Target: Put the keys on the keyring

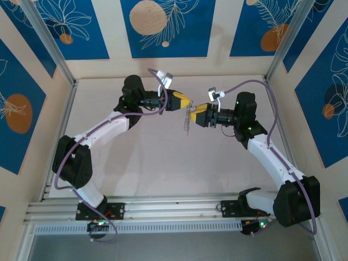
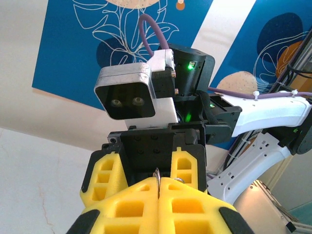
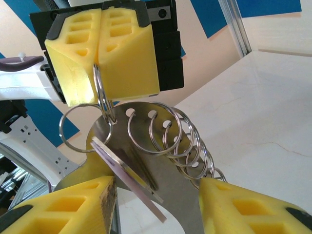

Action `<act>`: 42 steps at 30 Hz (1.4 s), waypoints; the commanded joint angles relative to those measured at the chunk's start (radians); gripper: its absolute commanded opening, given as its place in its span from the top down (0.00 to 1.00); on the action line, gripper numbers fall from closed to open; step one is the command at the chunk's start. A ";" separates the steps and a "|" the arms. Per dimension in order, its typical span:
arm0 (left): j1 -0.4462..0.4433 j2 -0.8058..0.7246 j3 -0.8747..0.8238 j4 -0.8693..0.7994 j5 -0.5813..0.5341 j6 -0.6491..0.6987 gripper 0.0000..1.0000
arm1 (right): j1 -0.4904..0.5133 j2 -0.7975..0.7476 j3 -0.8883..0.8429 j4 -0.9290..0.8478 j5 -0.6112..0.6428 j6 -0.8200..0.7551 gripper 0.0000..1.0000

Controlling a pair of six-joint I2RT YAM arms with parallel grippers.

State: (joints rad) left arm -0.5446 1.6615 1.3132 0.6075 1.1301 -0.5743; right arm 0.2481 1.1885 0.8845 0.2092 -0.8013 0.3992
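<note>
Keyring [image 1: 187,120] hangs as a thin silver string at upper centre of the overhead view, between the left gripper [image 1: 186,101] and the right gripper [image 1: 197,113], whose yellow tips nearly meet.

Left wrist view: the left fingers [image 2: 190,207] press together at the bottom edge, pinching a sliver of the keyring's wire.

Right wrist view: the left gripper, upper left, clamps one ring. The lilac key [image 3: 127,179] and the keyring lie at lower centre between the right fingers [image 3: 73,204], which stand apart. They do not grip yet.
</note>
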 commanded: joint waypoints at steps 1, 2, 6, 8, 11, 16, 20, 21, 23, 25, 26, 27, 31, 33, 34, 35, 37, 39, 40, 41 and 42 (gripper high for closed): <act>0.007 -0.020 0.000 0.055 0.032 -0.012 1.00 | -0.004 -0.006 0.032 0.000 0.007 -0.015 0.54; 0.007 -0.019 0.000 0.055 0.032 -0.014 1.00 | -0.005 -0.004 0.031 0.004 0.003 -0.014 0.58; 0.006 -0.017 0.002 0.054 0.034 -0.012 1.00 | -0.004 0.002 0.032 0.002 -0.018 -0.018 0.88; 0.007 -0.016 0.003 0.055 0.033 -0.012 1.00 | -0.004 -0.002 0.029 -0.008 -0.022 -0.022 1.00; 0.007 -0.018 0.003 0.056 0.025 -0.008 1.00 | -0.002 -0.005 0.027 -0.035 -0.029 -0.033 1.00; 0.006 -0.026 -0.005 0.063 -0.005 -0.002 1.00 | 0.010 -0.013 0.015 -0.066 -0.034 -0.047 1.00; 0.006 -0.029 -0.012 0.082 -0.022 -0.006 1.00 | 0.037 -0.008 0.009 -0.074 -0.029 -0.054 1.00; 0.007 -0.031 -0.014 0.085 -0.025 -0.008 1.00 | 0.046 -0.004 0.010 -0.070 -0.026 -0.054 1.00; 0.005 -0.031 -0.018 0.096 -0.027 -0.016 1.00 | 0.073 0.014 0.019 -0.068 -0.018 -0.056 1.00; 0.005 -0.031 -0.023 0.106 -0.030 -0.022 1.00 | 0.103 0.037 0.039 -0.074 -0.013 -0.063 1.00; 0.005 -0.031 -0.026 0.109 -0.032 -0.023 1.00 | 0.120 0.051 0.054 -0.081 -0.009 -0.071 1.00; 0.006 -0.033 -0.028 0.110 -0.033 -0.024 1.00 | 0.131 0.064 0.063 -0.092 -0.007 -0.080 1.00; 0.005 -0.034 -0.032 0.112 -0.035 -0.024 1.00 | 0.139 0.086 0.082 -0.123 0.008 -0.105 1.00; 0.004 -0.033 -0.034 0.112 -0.035 -0.024 1.00 | 0.132 0.081 0.075 -0.119 0.014 -0.101 1.00; 0.005 -0.033 -0.034 0.114 -0.035 -0.024 1.00 | 0.126 0.078 0.072 -0.116 0.014 -0.097 1.00; 0.004 -0.033 -0.035 0.115 -0.035 -0.024 1.00 | 0.123 0.076 0.070 -0.114 0.014 -0.094 1.00; 0.005 -0.031 -0.036 0.121 -0.038 -0.026 1.00 | 0.115 0.072 0.068 -0.115 0.014 -0.093 1.00; 0.004 -0.029 -0.037 0.128 -0.043 -0.030 1.00 | 0.108 0.070 0.064 -0.115 0.014 -0.087 1.00; 0.003 -0.026 -0.037 0.136 -0.047 -0.035 1.00 | 0.105 0.069 0.062 -0.115 0.014 -0.085 1.00; 0.004 -0.024 -0.039 0.150 -0.050 -0.043 1.00 | 0.102 0.067 0.061 -0.117 0.014 -0.081 1.00; 0.004 -0.021 -0.041 0.162 -0.054 -0.051 1.00 | 0.100 0.065 0.059 -0.118 0.017 -0.079 0.98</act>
State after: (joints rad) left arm -0.5369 1.6615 1.2766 0.6731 1.0878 -0.6018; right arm 0.3565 1.2678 0.9428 0.1249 -0.7921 0.3210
